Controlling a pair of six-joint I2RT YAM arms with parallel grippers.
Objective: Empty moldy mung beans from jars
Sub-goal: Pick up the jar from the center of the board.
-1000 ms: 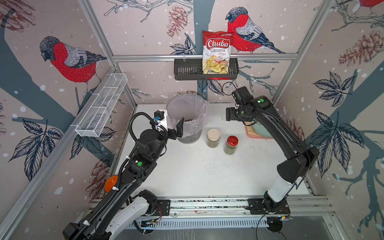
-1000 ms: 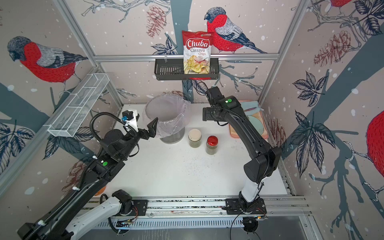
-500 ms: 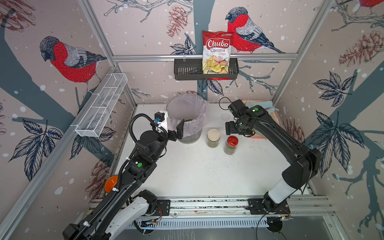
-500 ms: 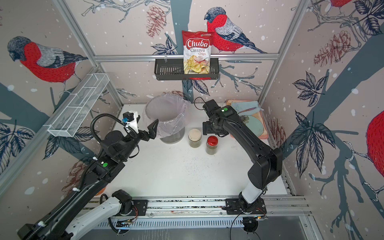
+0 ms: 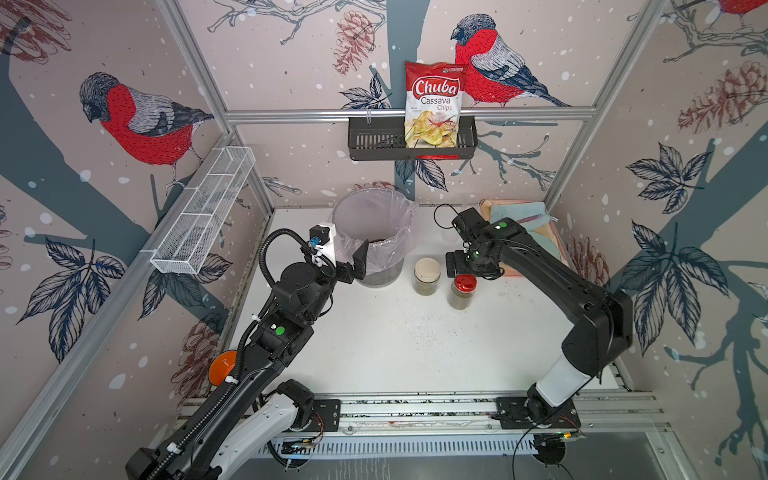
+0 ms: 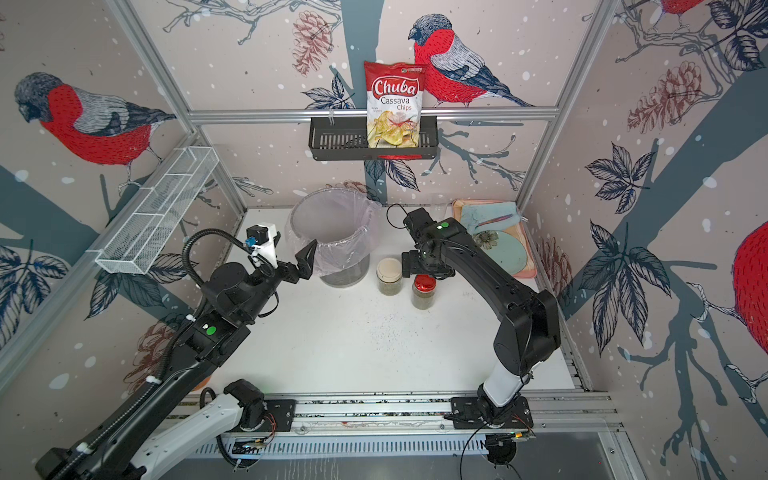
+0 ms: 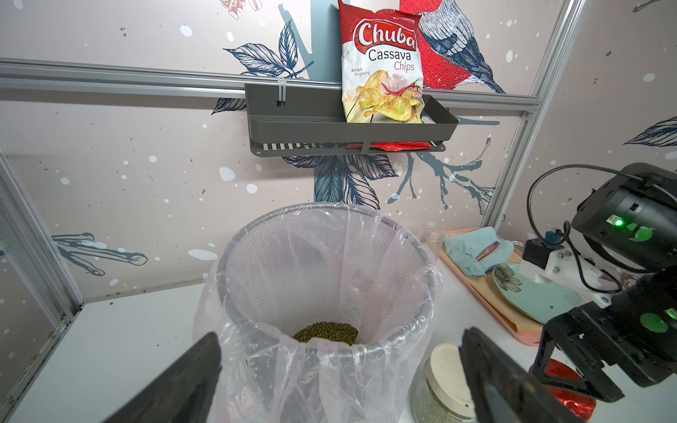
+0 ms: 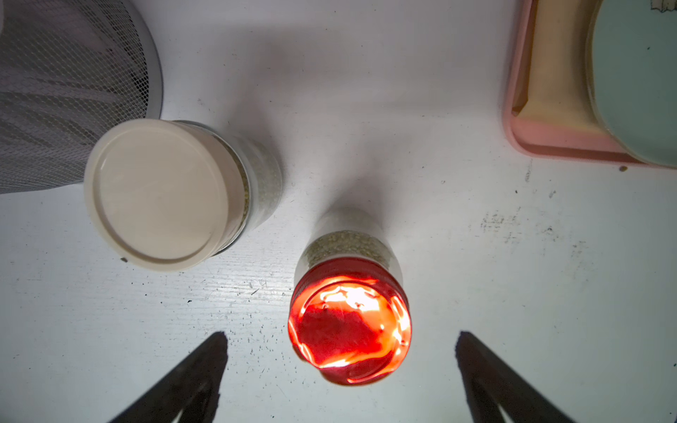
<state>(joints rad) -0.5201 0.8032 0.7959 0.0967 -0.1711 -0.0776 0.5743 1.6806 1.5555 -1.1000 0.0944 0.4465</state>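
Observation:
Two clear jars of mung beans [image 8: 348,245] stand on the white table to the right of the bin. One has a beige lid [image 5: 427,270], the other a shiny red lid [image 5: 464,283]. A third clear jar [image 7: 431,236] without a lid stands behind the bin by the tray. My right gripper [image 8: 340,335] hangs open, pointing down over the red-lidded jar [image 8: 350,322], which sits between its fingers untouched. My left gripper [image 7: 340,338] is open at the bin's near rim and holds nothing. A heap of beans [image 7: 326,333] lies inside the bin.
The grey mesh bin [image 5: 376,192] with a clear liner stands at the back middle. A pink tray [image 6: 524,270] with a blue cloth and a plate is at the back right. A black shelf [image 5: 374,141] with a chips bag hangs on the back wall, and a wire basket [image 5: 199,216] on the left wall.
My right arm has swung from the tray toward the front and down over the red-lidded jar, its jaws opening wider. The left arm has not moved.

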